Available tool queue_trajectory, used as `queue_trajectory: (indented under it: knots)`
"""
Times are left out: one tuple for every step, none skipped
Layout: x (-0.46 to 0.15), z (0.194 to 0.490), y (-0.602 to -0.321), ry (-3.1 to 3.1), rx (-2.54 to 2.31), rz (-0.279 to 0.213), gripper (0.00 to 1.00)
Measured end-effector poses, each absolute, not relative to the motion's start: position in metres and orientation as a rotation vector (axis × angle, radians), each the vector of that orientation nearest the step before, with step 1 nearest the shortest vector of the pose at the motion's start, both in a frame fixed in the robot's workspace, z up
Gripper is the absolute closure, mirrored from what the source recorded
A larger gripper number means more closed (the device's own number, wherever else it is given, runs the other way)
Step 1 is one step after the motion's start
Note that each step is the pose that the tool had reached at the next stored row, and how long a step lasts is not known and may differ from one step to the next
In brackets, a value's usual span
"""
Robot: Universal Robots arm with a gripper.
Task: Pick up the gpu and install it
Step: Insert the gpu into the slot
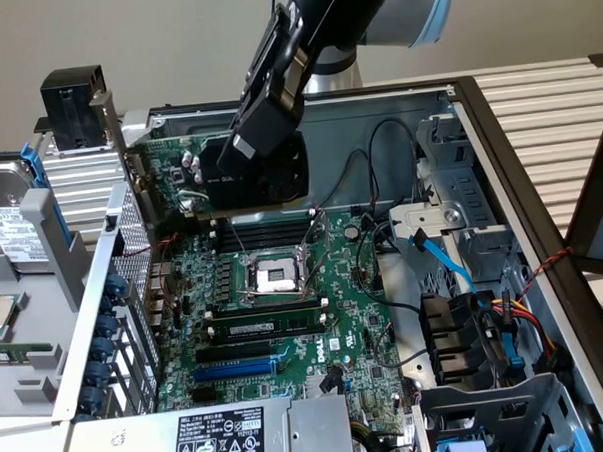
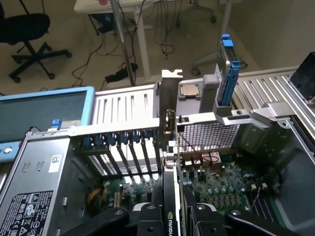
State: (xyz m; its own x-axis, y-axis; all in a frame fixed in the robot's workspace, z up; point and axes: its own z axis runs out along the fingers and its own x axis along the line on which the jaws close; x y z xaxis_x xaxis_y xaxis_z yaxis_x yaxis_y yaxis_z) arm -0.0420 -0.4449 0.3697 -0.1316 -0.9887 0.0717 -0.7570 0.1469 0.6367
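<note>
The gpu (image 1: 241, 175), a black shrouded card on a thin green board, stands on edge over the far end of the motherboard (image 1: 285, 317) inside the open computer case. My gripper (image 1: 262, 128) comes down on it from above and is shut on its top edge. In the wrist view the gpu (image 2: 170, 196) runs edge-on between my two black fingers (image 2: 206, 217). Its metal bracket (image 2: 169, 98) stands against the case's slotted rear wall (image 2: 123, 128), with the bracket's top above the rail. Whether the card's edge sits in a slot is hidden.
Below the card lie the CPU socket (image 1: 277, 277) and black RAM slots (image 1: 261, 323). A power supply (image 1: 221, 440) fills the near end, and a drive cage with cables (image 1: 487, 338) is on the exterior view's right. A hard drive (image 1: 11, 229) rests outside the case.
</note>
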Motion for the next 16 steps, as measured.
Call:
queue_trajectory:
  knots:
    - [-0.041,0.368,-0.446,-1.947,1.662,-0.638,0.73]
    - [-0.041,0.367,-0.447,-1.945,1.662,-0.641,0.73]
    - [-0.040,0.366,-0.448,-1.944,1.662,-0.644,0.73]
    - [-0.039,0.364,-0.449,-1.943,1.661,-0.646,0.73]
    - [-0.039,0.363,-0.450,-1.942,1.661,-0.648,0.73]
    - [-0.038,0.362,-0.451,-1.941,1.661,-0.650,0.73]
    - [-0.037,0.361,-0.452,-1.939,1.660,-0.653,0.73]
    - [-0.037,0.359,-0.453,-1.937,1.659,-0.657,0.73]
    - [-0.036,0.358,-0.454,-1.935,1.658,-0.660,0.73]
    - [-0.036,0.357,-0.454,-1.933,1.658,-0.664,0.73]
    - [-0.035,0.356,-0.455,-1.931,1.657,-0.667,0.73]
    - [-0.035,0.354,-0.456,-1.929,1.656,-0.670,0.73]
    - [-0.034,0.353,-0.456,-1.928,1.655,-0.673,0.73]
    - [-0.033,0.352,-0.457,-1.926,1.655,-0.676,0.73]
    - [-0.032,0.350,-0.458,-1.925,1.654,-0.678,0.73]
    - [-0.032,0.349,-0.459,-1.924,1.654,-0.680,0.73]
